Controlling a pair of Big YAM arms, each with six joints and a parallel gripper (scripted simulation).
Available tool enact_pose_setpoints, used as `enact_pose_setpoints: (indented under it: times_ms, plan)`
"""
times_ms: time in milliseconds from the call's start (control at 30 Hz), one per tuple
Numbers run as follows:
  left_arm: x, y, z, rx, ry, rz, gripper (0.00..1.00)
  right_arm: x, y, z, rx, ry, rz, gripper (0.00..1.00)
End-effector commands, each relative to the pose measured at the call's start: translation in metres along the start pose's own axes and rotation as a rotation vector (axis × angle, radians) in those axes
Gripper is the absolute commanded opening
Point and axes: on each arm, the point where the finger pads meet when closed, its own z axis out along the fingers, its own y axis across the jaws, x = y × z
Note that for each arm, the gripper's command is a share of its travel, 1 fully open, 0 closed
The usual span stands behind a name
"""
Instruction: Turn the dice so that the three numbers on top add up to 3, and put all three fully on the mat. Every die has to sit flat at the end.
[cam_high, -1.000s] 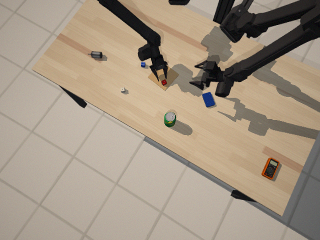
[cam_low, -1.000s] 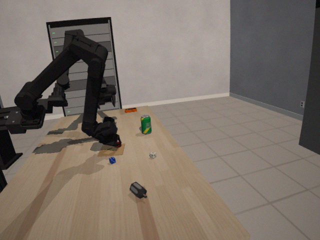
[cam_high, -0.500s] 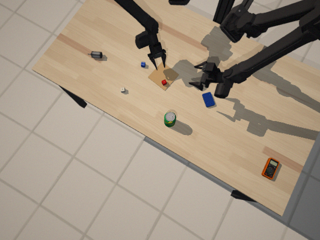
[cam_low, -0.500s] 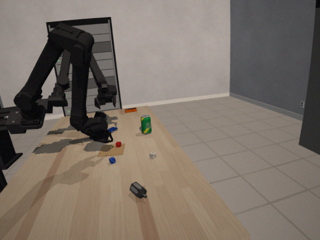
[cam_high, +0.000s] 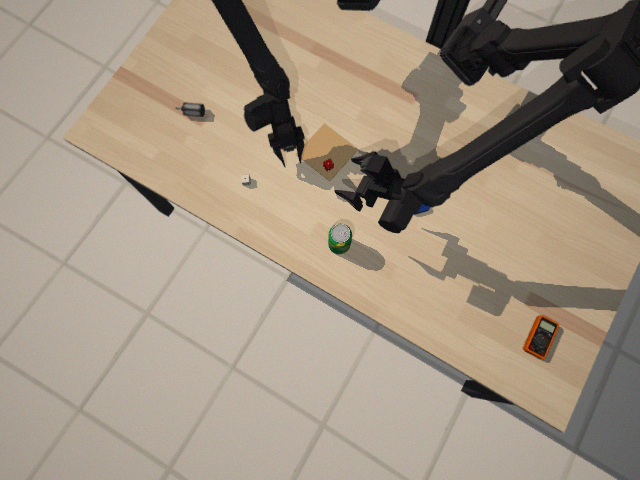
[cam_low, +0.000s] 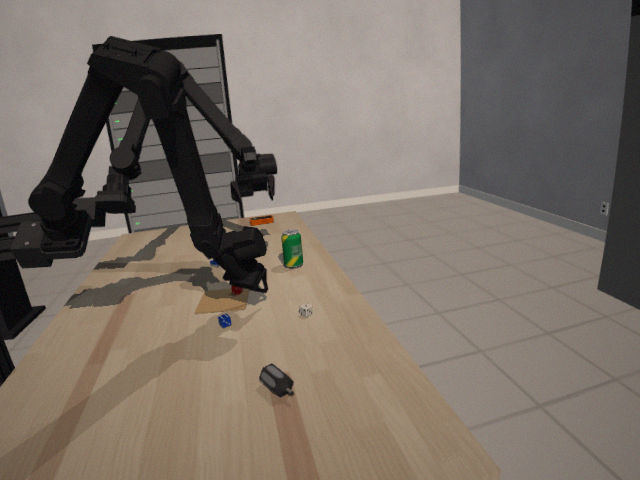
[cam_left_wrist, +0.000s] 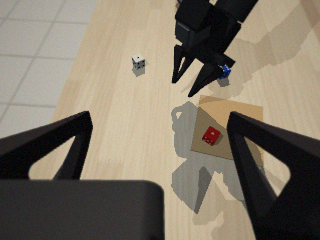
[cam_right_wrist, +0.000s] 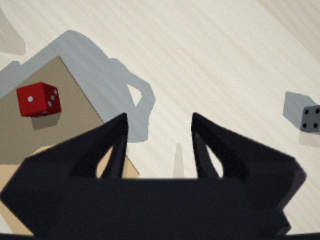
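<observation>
Blue die (cam_low: 224, 320) (cam_left_wrist: 226, 72): off the mat; hidden in the top view, partly covered in the left wrist view, upper number unreadable. White die (cam_high: 245, 179) (cam_low: 305, 310) (cam_left_wrist: 138, 61) (cam_right_wrist: 311, 118): off the mat, one pip up, cut off in the right wrist view. Red die (cam_high: 328, 164) (cam_low: 236, 290) (cam_left_wrist: 211, 135) (cam_right_wrist: 37, 100): on the thin, square tan mat (cam_high: 325, 138) (cam_low: 217, 304) (cam_left_wrist: 230, 107) (cam_right_wrist: 75, 135), one pip up. Blue object (cam_high: 422, 208) (cam_low: 214, 262): mostly obscured. Wood-grain table (cam_high: 206, 155) (cam_low: 180, 413) (cam_left_wrist: 120, 100) (cam_right_wrist: 210, 65). Left gripper (cam_high: 345, 174) (cam_low: 254, 196) (cam_left_wrist: 161, 115): wide open, holding nothing. Right gripper (cam_high: 292, 163) (cam_low: 264, 290) (cam_left_wrist: 182, 88) (cam_right_wrist: 159, 115): partly open, holding nothing.

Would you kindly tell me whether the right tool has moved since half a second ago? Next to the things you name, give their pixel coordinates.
Yes: in the top view, the right tool (cam_high: 292, 164) (cam_low: 262, 290) (cam_left_wrist: 181, 89) (cam_right_wrist: 159, 120) moved off the mat (cam_high: 325, 136) (cam_low: 217, 304) (cam_left_wrist: 235, 109) (cam_right_wrist: 75, 125), toward the white die (cam_high: 245, 179) (cam_low: 305, 310) (cam_left_wrist: 138, 62) (cam_right_wrist: 311, 119).
</observation>
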Motion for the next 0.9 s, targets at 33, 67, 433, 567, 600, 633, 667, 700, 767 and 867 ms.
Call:
enact_pose_setpoints:
  times_ms: [33, 67, 433, 567, 600, 633, 667, 700, 767, 867]
  plan:
    - [-0.045, 0.053, 0.037, 0.105, -0.002, 0.025, 1.0, -0.018, -0.025, 0.017, -0.049, 0.129, 0.053, 0.49]
    - [-0.052, 0.059, 0.041, 0.114, -0.001, 0.032, 1.0, -0.02, -0.031, 0.018, -0.049, 0.152, 0.059, 0.49]
    - [-0.084, 0.089, 0.055, 0.147, 0.006, 0.147, 1.0, -0.027, -0.067, 0.02, -0.056, 0.397, 0.091, 0.49]
    - [-0.091, 0.089, 0.061, 0.162, -0.005, 0.165, 1.0, -0.033, -0.087, 0.011, -0.039, 0.502, 0.095, 0.49]
    - [-0.092, 0.09, 0.062, 0.164, -0.006, 0.169, 1.0, -0.033, -0.093, 0.009, -0.029, 0.525, 0.099, 0.49]
    - [-0.094, 0.09, 0.064, 0.165, -0.007, 0.172, 1.0, -0.028, -0.103, 0.007, -0.014, 0.547, 0.118, 0.49]
    - [-0.095, 0.091, 0.065, 0.166, -0.006, 0.175, 1.0, -0.022, -0.113, 0.007, 0.004, 0.566, 0.14, 0.49]
    - [-0.097, 0.091, 0.067, 0.168, -0.007, 0.179, 1.0, -0.013, -0.127, 0.007, 0.032, 0.59, 0.172, 0.49]
    - [-0.098, 0.092, 0.069, 0.169, -0.007, 0.183, 1.0, -0.002, -0.143, 0.006, 0.059, 0.619, 0.195, 0.49]
    - [-0.102, 0.095, 0.066, 0.161, -0.009, 0.19, 1.0, -0.002, -0.153, 0.003, 0.074, 0.643, 0.191, 0.49]
